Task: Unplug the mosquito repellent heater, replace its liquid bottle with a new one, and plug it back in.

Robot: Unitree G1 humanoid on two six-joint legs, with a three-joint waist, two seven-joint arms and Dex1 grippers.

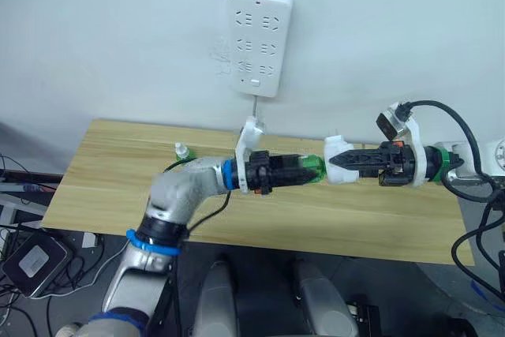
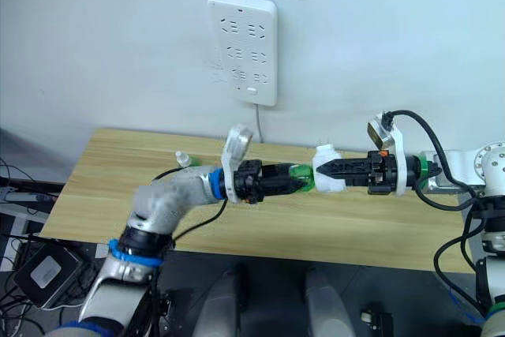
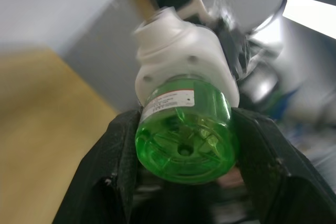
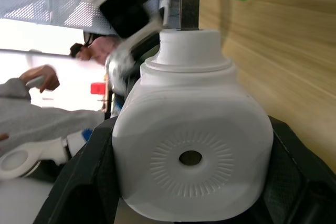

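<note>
Item: mosquito repellent heater (image 1: 338,160), unplugged, right gripper (image 1: 341,161) clamping it at three o'clock; left gripper (image 1: 309,170) pinching its green bottle (image 1: 313,166) at nine o'clock, seemingly bracing for unscrewing.

The heater (image 4: 191,150) is smooth white plastic with a soft sheen, its domed face moulded with fine ribs radiating from the centre hole. The bottle (image 3: 184,137) screwed into it is clear green plastic, glossy, with a paper label round its side. The left hand (image 1: 304,171) and right hand (image 1: 343,161) have matt black fingers (image 3: 121,166) with a slightly grainy surface. The counter (image 1: 118,187) is pale wood with a visible straight grain, smooth and matt. The power strip (image 1: 258,39) on the wall is smooth white plastic.
</note>
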